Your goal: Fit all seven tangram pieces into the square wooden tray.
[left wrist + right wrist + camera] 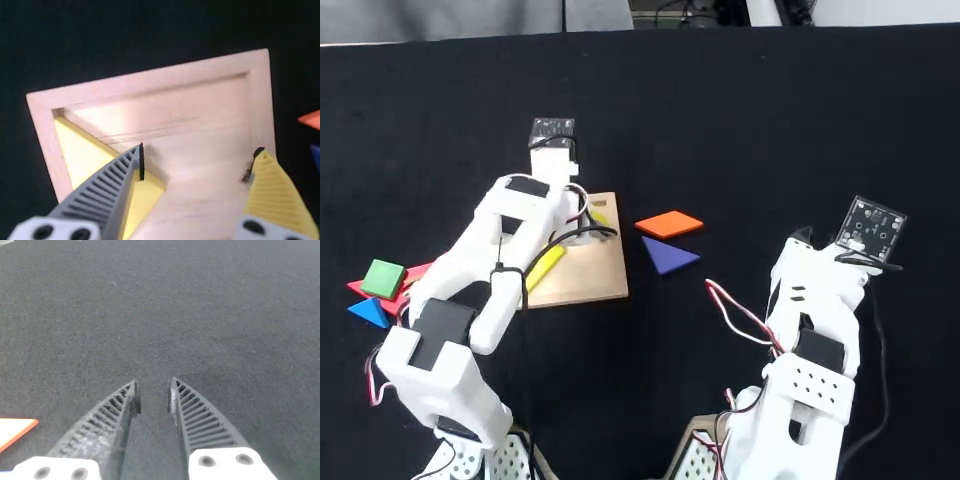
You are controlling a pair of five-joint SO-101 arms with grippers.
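Left gripper (200, 152) is hanging over the square wooden tray (150, 75), jaws spread wide and holding nothing. The yellow triangle (85, 150) is lying inside the tray, tucked into one corner with a side along the wall. I am reading that as deliberate: it is leaving the remaining floor open for the other pieces. The grey fingertip is overlapping the triangle's free edge, and I cannot tell whether it is touching.

Right gripper (153, 390) is waiting high over the bare bench (720, 120), jaws only slightly parted and empty. I am judging it parked, well apart from the tray.

The loose pieces are sitting on the bench on either side of the tray. The orange piece (669, 224) and violet-blue triangle (668, 256) are on the right arm's side. The green square (383, 277), red piece (417, 271) and small blue triangle (368, 311) are clustered on the left arm's side.

I am counting six pieces. The left arm is covering much of the tray in the high view, so a seventh may be lying underneath. The green square is covering part of the red piece, so I am not naming its shape.
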